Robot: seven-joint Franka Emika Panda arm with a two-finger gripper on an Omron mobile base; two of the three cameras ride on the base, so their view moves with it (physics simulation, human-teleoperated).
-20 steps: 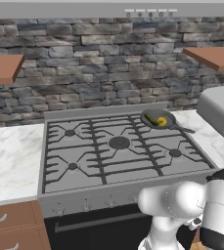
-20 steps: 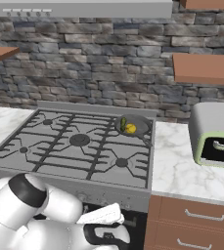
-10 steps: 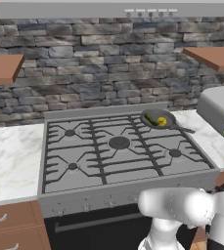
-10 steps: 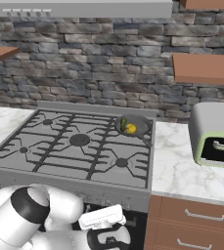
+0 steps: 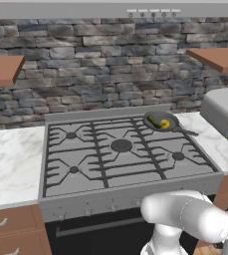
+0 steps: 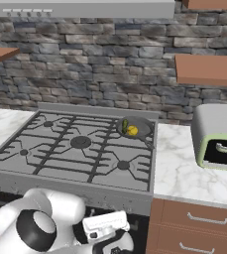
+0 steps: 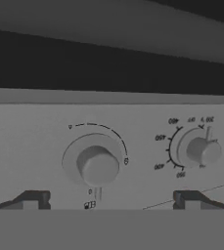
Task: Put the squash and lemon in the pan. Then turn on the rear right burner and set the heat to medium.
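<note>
A: Where do we see the squash (image 5: 153,120) and lemon (image 5: 165,124)?
B: Both lie in the pan (image 5: 171,118) on the rear right burner.
A: And our pincer (image 7: 108,199)?
B: Its fingertips (image 7: 33,199) stand wide apart, clamped on nothing, facing a stove knob (image 7: 97,164) with 1 more knob (image 7: 201,150) beside it.

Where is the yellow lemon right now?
The lemon sits in the pan beside the squash, at the stove's back right corner in both base views.
</note>
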